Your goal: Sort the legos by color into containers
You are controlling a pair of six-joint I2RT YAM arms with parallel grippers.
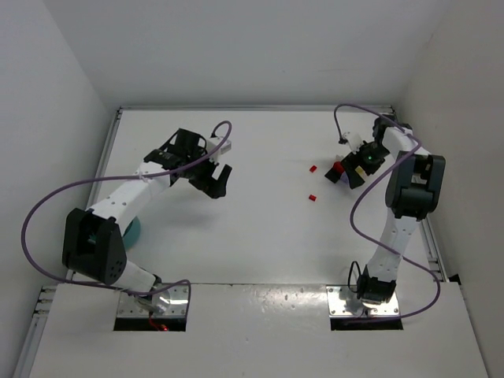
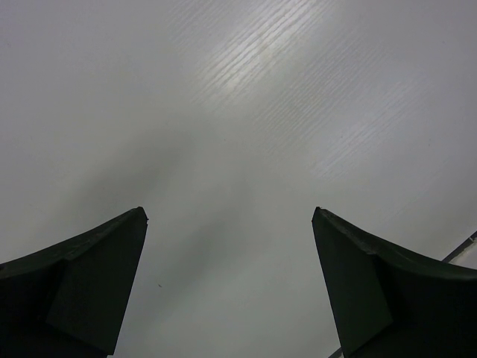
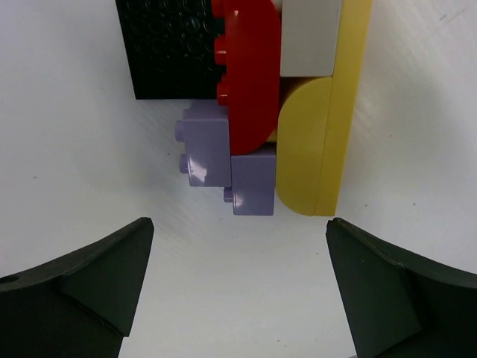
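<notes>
My right gripper (image 3: 238, 224) is open and hovers just short of a joined clump of legos: a red rounded brick (image 3: 250, 67), a long yellow brick (image 3: 328, 112), two lilac bricks (image 3: 223, 156), a black plate (image 3: 168, 48) and a white brick (image 3: 309, 37). In the top view this gripper (image 1: 344, 172) is at the far right, with the clump mostly hidden under it. Two tiny red bricks (image 1: 313, 168) (image 1: 312, 198) lie loose to its left. My left gripper (image 1: 216, 183) is open and empty over bare table (image 2: 229, 212). The teal bowl (image 1: 135, 230) is partly hidden under the left arm.
White walls enclose the table on the left, back and right. A purple cable loops from each arm. A metal rail (image 1: 435, 252) runs along the table's right edge.
</notes>
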